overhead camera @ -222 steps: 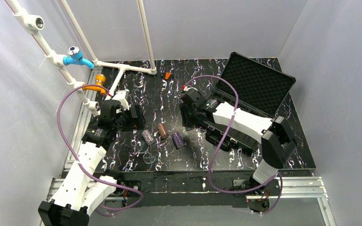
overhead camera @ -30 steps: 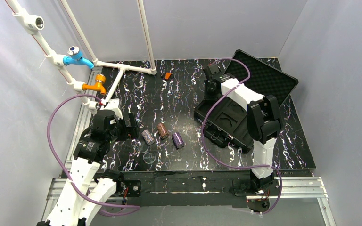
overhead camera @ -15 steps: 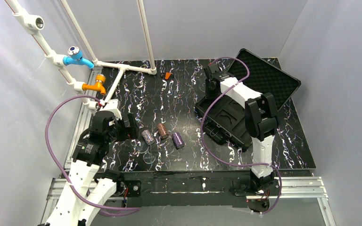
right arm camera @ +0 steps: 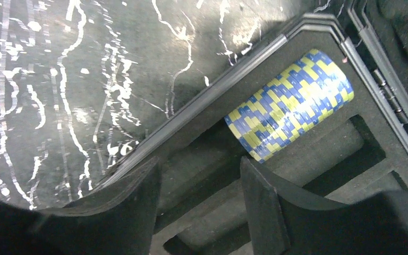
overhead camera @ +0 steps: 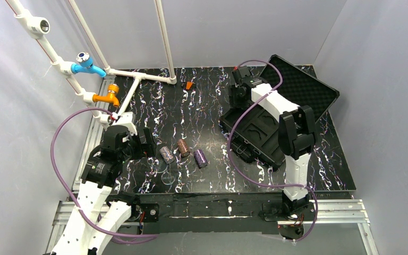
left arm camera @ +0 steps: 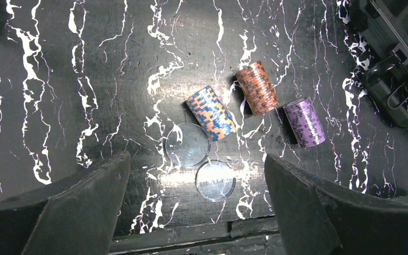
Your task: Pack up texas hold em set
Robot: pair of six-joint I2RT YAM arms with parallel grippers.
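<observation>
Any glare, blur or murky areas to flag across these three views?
Top external: even light, sharp, chip stacks small. Left wrist: crisp, glare on the table beside the clear discs. Right wrist: marbling smeared, claw fingers dark and soft, blue-yellow stack legible.

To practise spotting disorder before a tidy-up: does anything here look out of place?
The blue-orange stack, brown stack and purple stack lie on their sides on the table, outside the case; only the blue-yellow stack sits inside.
</observation>
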